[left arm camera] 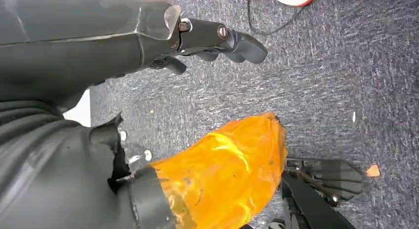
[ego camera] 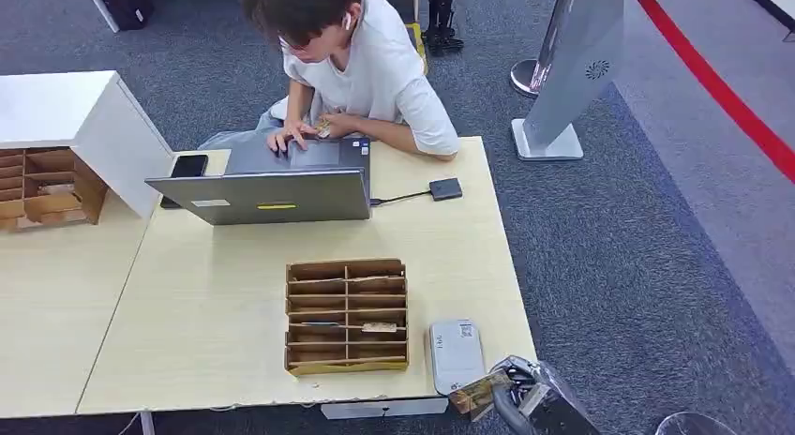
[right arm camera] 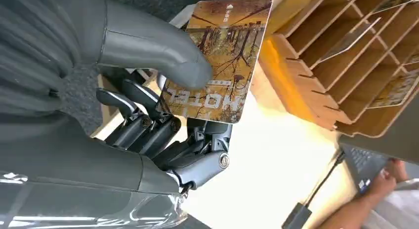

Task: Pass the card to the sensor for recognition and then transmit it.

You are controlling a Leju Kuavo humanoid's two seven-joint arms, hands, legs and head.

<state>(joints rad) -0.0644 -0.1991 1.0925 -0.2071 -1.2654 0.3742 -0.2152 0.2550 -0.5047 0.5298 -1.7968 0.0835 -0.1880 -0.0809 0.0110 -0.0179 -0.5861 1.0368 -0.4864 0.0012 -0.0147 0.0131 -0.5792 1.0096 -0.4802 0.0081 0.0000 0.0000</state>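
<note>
My right hand [ego camera: 514,390] is at the table's near right corner, pinching a brown patterned card [ego camera: 475,396] between thumb and fingers. In the right wrist view the card [right arm camera: 220,61] reads "HOTEL" and is held flat under the thumb [right arm camera: 163,51]. The grey flat sensor [ego camera: 457,353] lies on the table just beyond the card, right of the wooden card rack [ego camera: 347,315]. A few cards lie in the rack's slots [right arm camera: 341,61]. My left hand [left arm camera: 207,39] hangs over the carpet, its fingers stretched out and holding nothing.
A person sits at the table's far side typing on a grey laptop [ego camera: 272,187]. A black phone [ego camera: 188,166] and a small black adapter [ego camera: 445,188] lie beside it. A second wooden rack [ego camera: 47,187] and a white box [ego camera: 84,116] stand at the left.
</note>
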